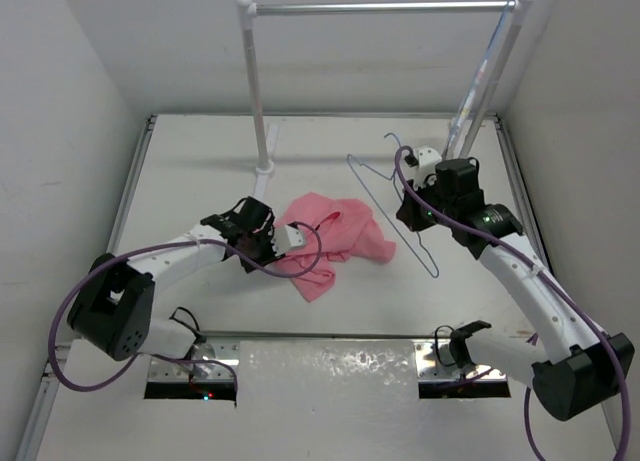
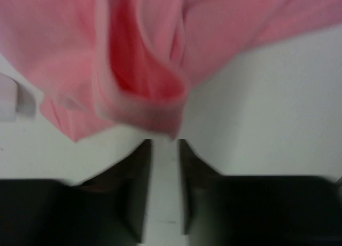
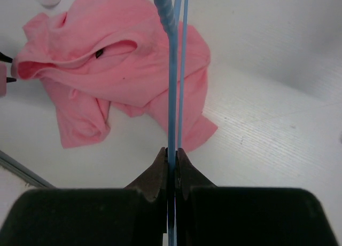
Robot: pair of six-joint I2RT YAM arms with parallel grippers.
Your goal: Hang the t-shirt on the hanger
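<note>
The t-shirt (image 1: 335,233) is a soft salmon-pink heap, crumpled and folded over itself near the middle of the counter (image 1: 190,171). One hemmed opening gapes toward the left pincer (image 2: 164,145). That pincer sits low at the shirt's left side, its dark fingers (image 2: 136,192) a little apart. Only bare counter shows between them and the hem lies just past their tips, so it grips nothing. The hanger (image 3: 171,96) is thin pale-blue wire, slanting to the right of the shirt, nearer the counter's right edge. The right pincer (image 3: 172,152) is clenched on that wire. The counter is plain white, boxed in by white walls. Along its far edge stands a metal rail (image 1: 380,8) on two white posts.
</note>
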